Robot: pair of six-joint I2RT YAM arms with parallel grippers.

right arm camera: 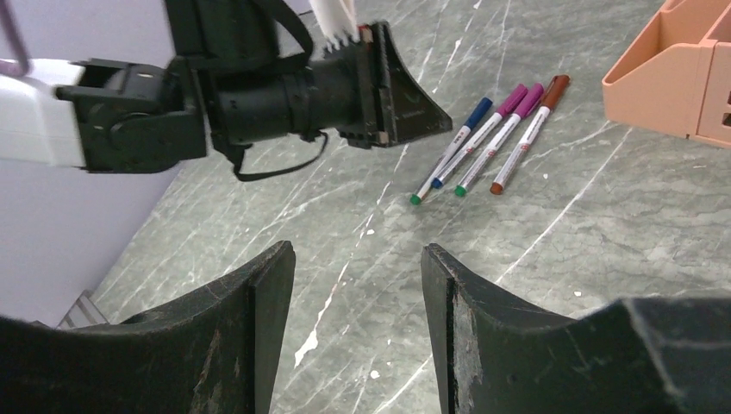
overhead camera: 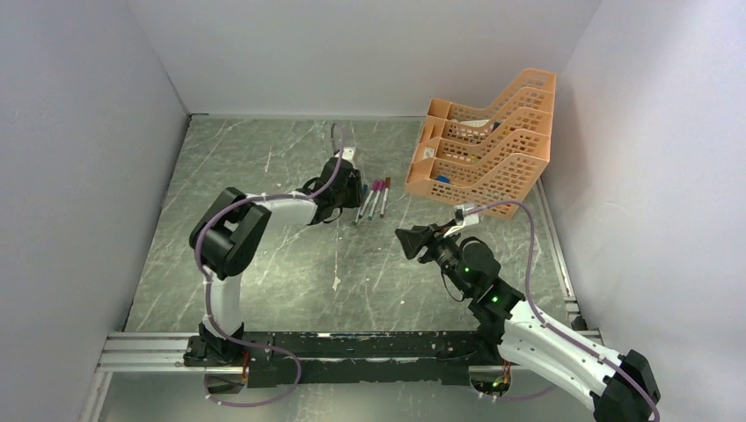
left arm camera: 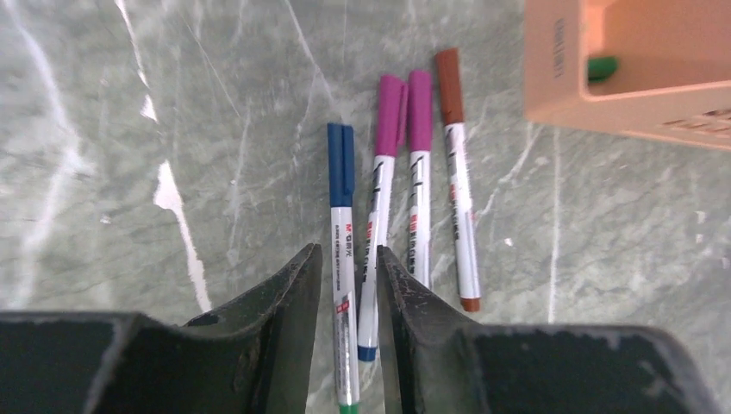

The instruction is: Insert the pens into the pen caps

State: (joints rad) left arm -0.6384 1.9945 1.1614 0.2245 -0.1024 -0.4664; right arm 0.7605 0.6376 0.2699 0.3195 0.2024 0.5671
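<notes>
All four pens [left arm camera: 419,216] lie together on the surface [left arm camera: 129,190], the pen caps [left arm camera: 420,108] apparently seated on each, so the task looks finished. Left jaws, narrowly parted and holding nothing, hover with the blue-capped pen [left arm camera: 343,233] under their gap; right jaws gape wide, empty, well away.

Smooth, glossy plastic pens [left arm camera: 420,198] lie on a scratched, marble-look grey tabletop [left arm camera: 129,172], a matt orange plastic tray [left arm camera: 552,78] at upper right.
</notes>
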